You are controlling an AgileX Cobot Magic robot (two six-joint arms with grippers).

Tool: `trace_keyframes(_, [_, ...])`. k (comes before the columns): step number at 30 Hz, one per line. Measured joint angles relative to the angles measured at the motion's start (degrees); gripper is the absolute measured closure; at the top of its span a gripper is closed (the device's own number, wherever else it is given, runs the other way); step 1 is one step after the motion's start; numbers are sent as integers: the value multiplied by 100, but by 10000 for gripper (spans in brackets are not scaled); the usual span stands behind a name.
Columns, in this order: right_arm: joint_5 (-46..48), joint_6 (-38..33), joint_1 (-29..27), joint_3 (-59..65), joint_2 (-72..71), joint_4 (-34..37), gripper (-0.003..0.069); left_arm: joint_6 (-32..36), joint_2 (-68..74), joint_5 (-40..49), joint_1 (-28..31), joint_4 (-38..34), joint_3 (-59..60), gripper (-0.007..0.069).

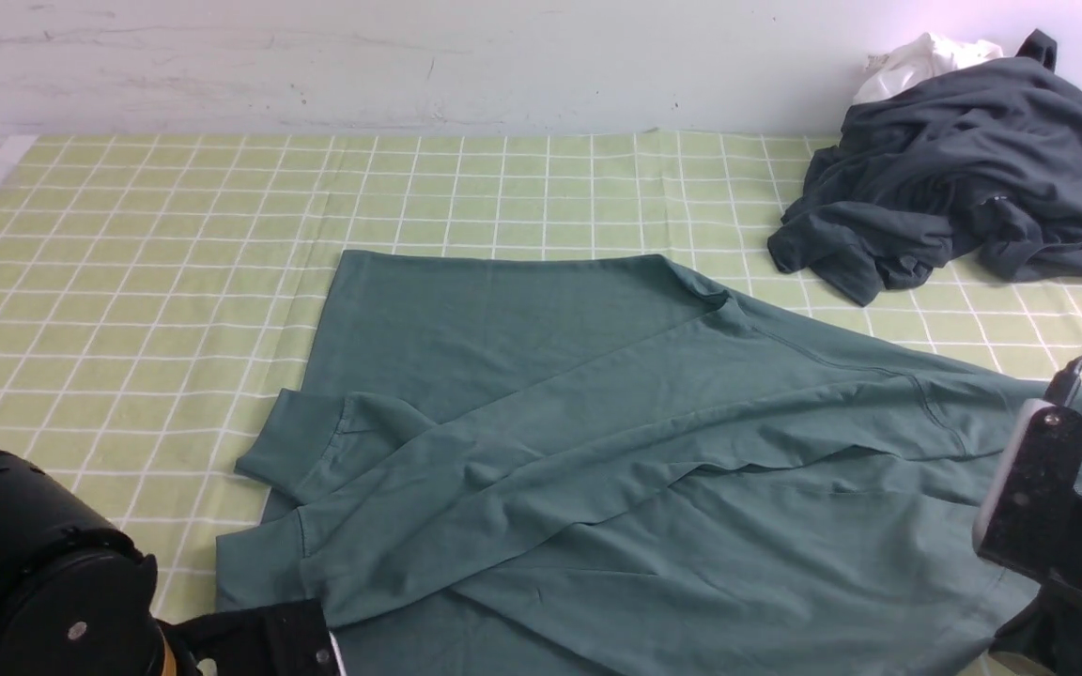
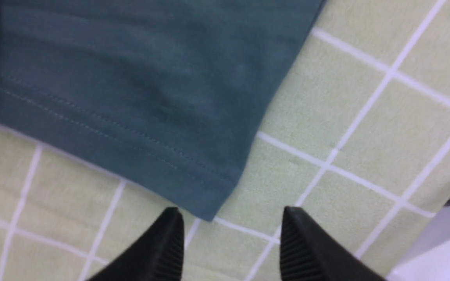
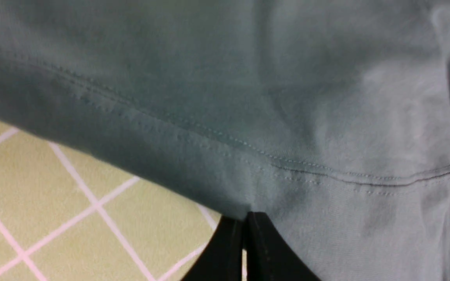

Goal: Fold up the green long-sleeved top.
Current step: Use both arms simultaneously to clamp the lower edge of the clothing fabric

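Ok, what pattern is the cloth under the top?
Pale green cloth with a white grid; front view shows it best.

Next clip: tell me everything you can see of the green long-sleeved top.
The green long-sleeved top is dull teal, soft jersey-like knit with stitched hems, spread mostly flat on the green checked cloth. Both sleeves lie folded diagonally across the body, cuffs ending at its left edge. The right gripper is shut on a stitched edge; the left gripper is open just off a hem corner, not touching. The dark garment lies apart.
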Motion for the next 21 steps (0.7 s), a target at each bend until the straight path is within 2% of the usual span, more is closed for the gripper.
trace_keyframes(3, [-60,-1,0,0,0,141,664,548,321,-315,0,-25,145,261])
trace_keyframes(6, [-90,6,0,0,0,198,664,772,510,-629,0,-12,186,271])
trace_keyframes(11, [-107,6,0,0,-53,246,664,790,661,-1251,0,69,199,419])
trace_keyframes(15, [-122,13,0,0,-183,250,664,745,661,-1191,0,-4,199,593])
trace_keyframes(18, [-122,13,0,0,-205,252,664,627,589,-1051,0,-143,199,624])
trace_keyframes(21, [-127,13,0,0,-205,257,664,388,383,-905,0,-193,199,622])
